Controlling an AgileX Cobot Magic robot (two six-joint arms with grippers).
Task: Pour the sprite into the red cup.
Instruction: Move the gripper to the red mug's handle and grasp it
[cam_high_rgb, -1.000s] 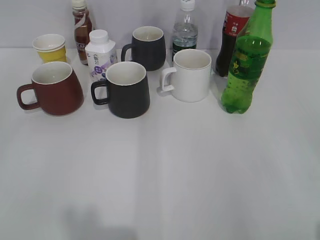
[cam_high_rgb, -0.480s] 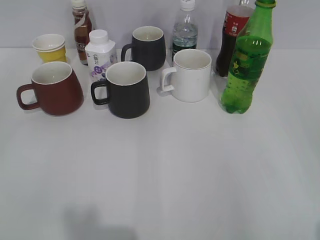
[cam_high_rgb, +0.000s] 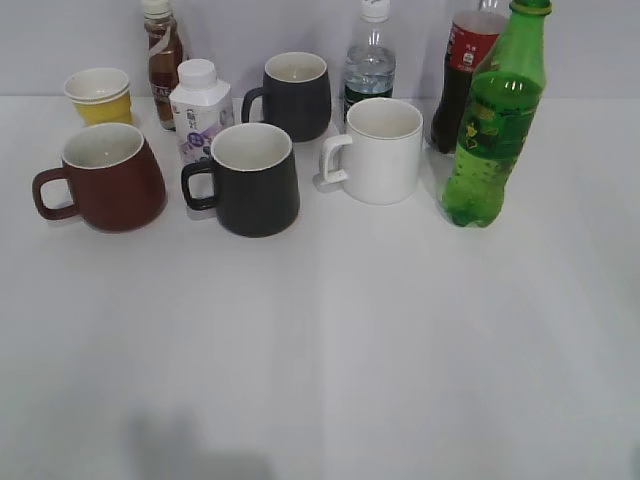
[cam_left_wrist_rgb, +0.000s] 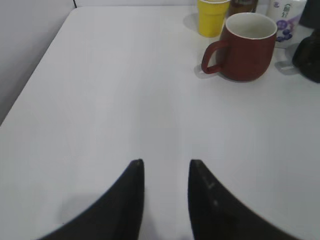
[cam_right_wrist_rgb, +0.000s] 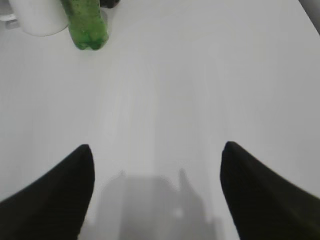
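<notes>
Standing capped at the bench's far right, the sprite bottle waits well apart from the red cup at far left. The right pincer is spread wide facing the bottle, likely for grasping; the left pincer, narrowly parted, faces the cup.

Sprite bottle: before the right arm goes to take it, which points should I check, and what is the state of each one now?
1. Sprite bottle stands upright, cap on: ok.
2. Right gripper open wide and holding nothing: ok.
3. Bare table between that gripper and the bottle: ok.
4. Room around the bottle: not ok, the cola bottle is close behind it and the white mug close beside it.
5. Red cup upright; in the left wrist view its visible inside looks clean, bottom hidden: ok.
6. Left gripper partly open, holding nothing, short of the cup: ok.
</notes>
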